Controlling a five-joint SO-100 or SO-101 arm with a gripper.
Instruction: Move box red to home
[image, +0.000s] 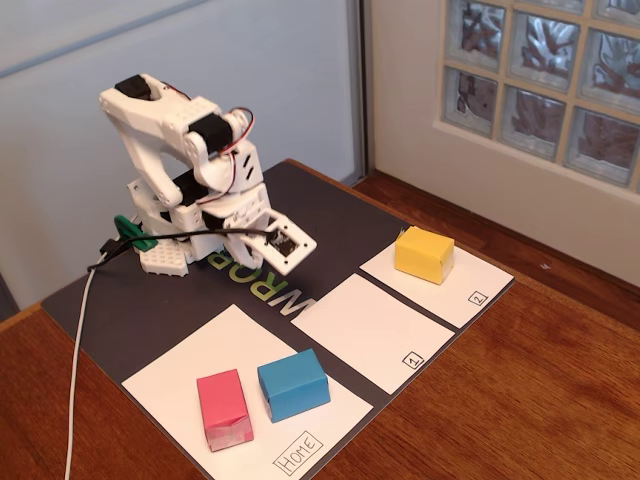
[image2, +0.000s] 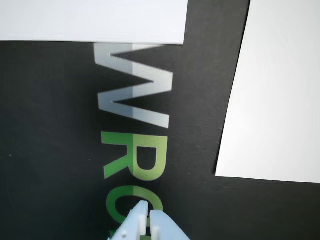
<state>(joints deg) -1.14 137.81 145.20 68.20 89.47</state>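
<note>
The red box (image: 224, 409) lies on the large white home panel (image: 185, 362), near its front edge, with the handwritten "Home" label (image: 298, 452) to its right. A blue box (image: 293, 384) lies beside it on the same panel, touching or nearly touching it. The white arm is folded back over its base. Its gripper (image: 292, 256) hangs shut and empty over the dark mat's lettering, well behind the boxes. In the wrist view the gripper (image2: 149, 208) shows at the bottom edge with its jaws together, and neither box is in that view.
A yellow box (image: 424, 253) sits on the small white panel marked "2" (image: 478, 297); the panel marked "1" (image: 372, 330) is bare. A white cable (image: 78, 370) runs down the left. The dark mat (image: 100, 320) lies on a wooden table (image: 530, 400). Two unlabelled white panel edges (image2: 275, 90) show in the wrist view.
</note>
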